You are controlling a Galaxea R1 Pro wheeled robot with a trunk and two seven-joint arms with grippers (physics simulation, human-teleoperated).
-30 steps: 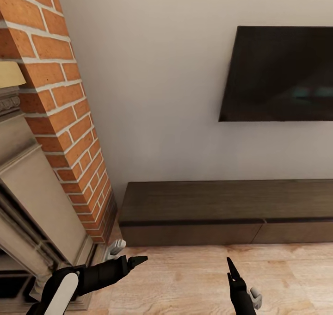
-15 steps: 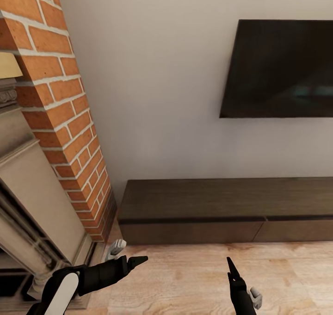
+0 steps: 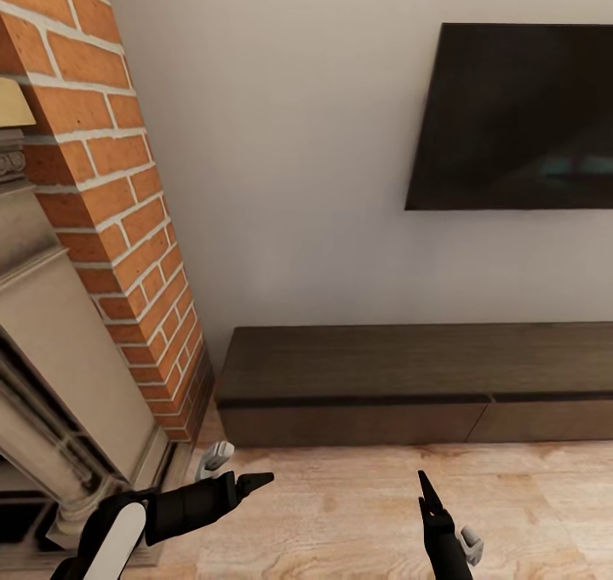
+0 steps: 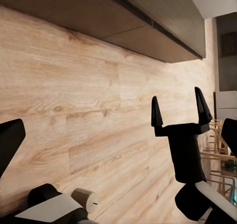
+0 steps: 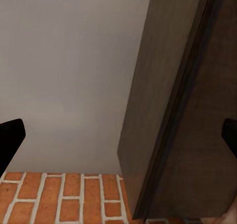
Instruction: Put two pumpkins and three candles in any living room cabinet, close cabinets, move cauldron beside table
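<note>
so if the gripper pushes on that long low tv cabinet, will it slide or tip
Probably neither. The cabinet is long, low and sits flat on the floor against the wall, so tipping seems unlikely. It looks like solid wood, probably heavy. Its closed drawer fronts might shift first.

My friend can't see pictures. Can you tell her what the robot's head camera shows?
A long, low dark brown cabinet with closed drawers stands against a pale wall under a black TV. A brick fireplace rises at left, and both empty grippers, left and right, hover over the wooden floor.

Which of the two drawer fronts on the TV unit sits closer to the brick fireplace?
The wider drawer front, running from the cabinet's end beside the brick fireplace to the seam; the other front lies beyond that seam.
</note>
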